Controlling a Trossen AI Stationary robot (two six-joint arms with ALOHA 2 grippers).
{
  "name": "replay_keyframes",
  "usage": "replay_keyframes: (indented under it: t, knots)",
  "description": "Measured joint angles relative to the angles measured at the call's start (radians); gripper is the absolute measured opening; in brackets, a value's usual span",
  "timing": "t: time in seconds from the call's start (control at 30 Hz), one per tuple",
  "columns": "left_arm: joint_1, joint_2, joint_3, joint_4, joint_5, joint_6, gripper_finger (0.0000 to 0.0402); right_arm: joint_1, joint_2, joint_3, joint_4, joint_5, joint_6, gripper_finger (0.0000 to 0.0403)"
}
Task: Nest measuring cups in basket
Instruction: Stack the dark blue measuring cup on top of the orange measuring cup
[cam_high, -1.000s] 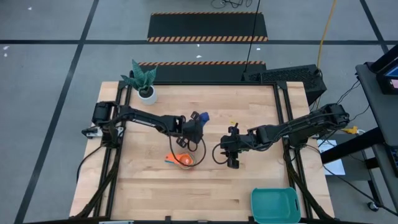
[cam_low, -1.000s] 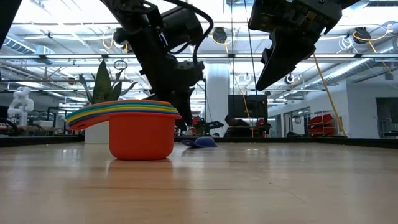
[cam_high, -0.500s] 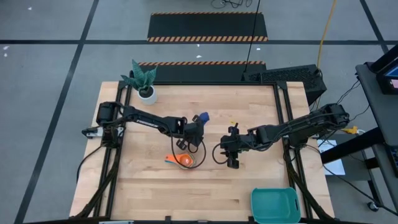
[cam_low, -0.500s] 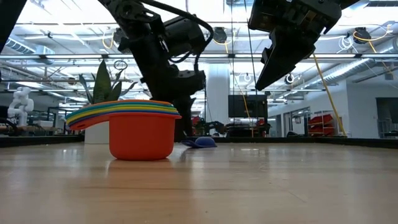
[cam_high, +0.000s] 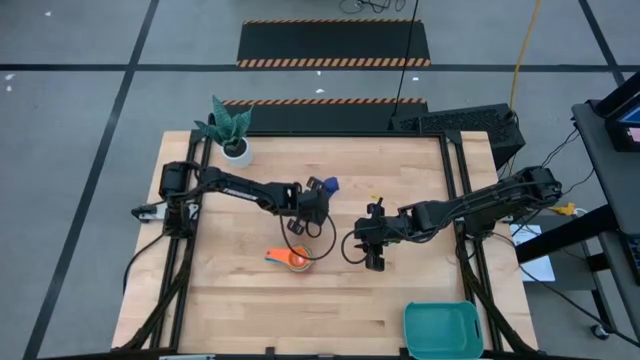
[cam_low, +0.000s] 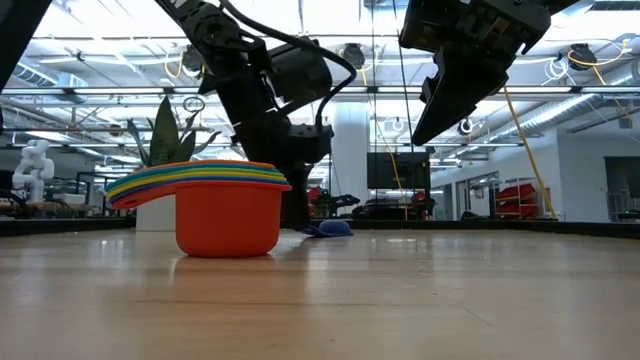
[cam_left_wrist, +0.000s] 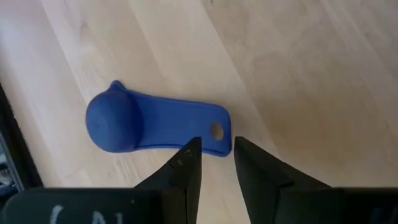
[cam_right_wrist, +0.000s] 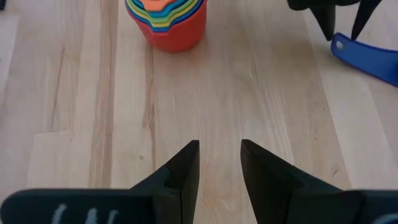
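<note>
Presently a blue measuring cup lies upside down on the table, beyond the nested orange stack and well apart from the basket. Its long axis runs crosswise to the left gripper, whose narrowly parted, empty fingers flank the handle's holed end. Farther from that cup, the right gripper waits, slightly open and empty.
</note>
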Motion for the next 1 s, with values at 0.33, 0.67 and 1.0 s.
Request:
replay_keyframes:
  t: [0.33,0.67,1.0]
  knots:
    - [0.012,0.008,0.001,0.039,-0.063,0.005,0.0099,0.0,0.0,0.0,-0.001,0.0,0.001,0.0112]
    - [0.011,0.008,0.001,0.057,-0.095,0.005,0.0099,0.0,0.0,0.0,-0.001,0.0,0.002,0.0112]
    - [0.02,0.017,0.001,0.117,-0.035,-0.044,0.0099,0.0,0.0,0.0,0.0,0.0,0.002,0.0112]
